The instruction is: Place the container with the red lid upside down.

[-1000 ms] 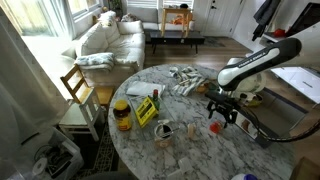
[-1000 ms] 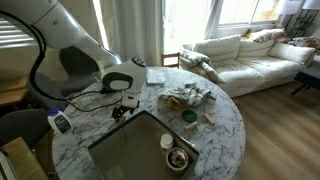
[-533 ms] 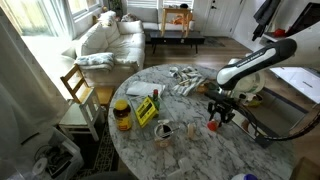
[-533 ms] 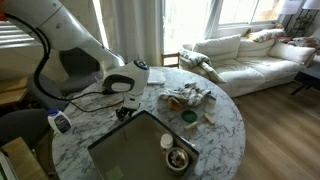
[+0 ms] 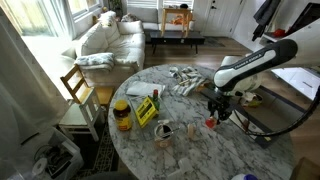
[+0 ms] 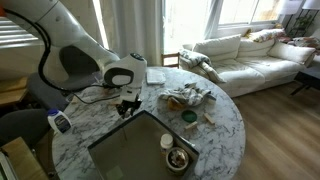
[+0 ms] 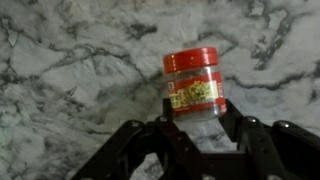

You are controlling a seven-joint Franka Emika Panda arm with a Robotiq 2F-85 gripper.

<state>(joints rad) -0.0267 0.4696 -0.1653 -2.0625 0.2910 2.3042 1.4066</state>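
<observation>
The container with the red lid (image 7: 195, 85) is a small clear jar with a yellow label, lying on its side on the marble table (image 7: 70, 60). In the wrist view my gripper (image 7: 198, 128) is shut on its lower body, one black finger (image 7: 165, 132) against each side. An exterior view shows the gripper (image 5: 214, 114) pointing down near the table's edge, with the red lid (image 5: 211, 124) just visible under it. From the opposite side the gripper (image 6: 126, 107) hides the container.
An amber jar with a yellow lid (image 5: 122, 113), a yellow box (image 5: 146, 110) and a crumpled cloth (image 5: 185, 78) lie further across the round table. A dark tray (image 6: 140, 150) and a small bowl (image 6: 178, 158) sit close to the gripper.
The gripper has moved a little sideways over the red-lidded container and its jaws have gone from open to shut on it.
</observation>
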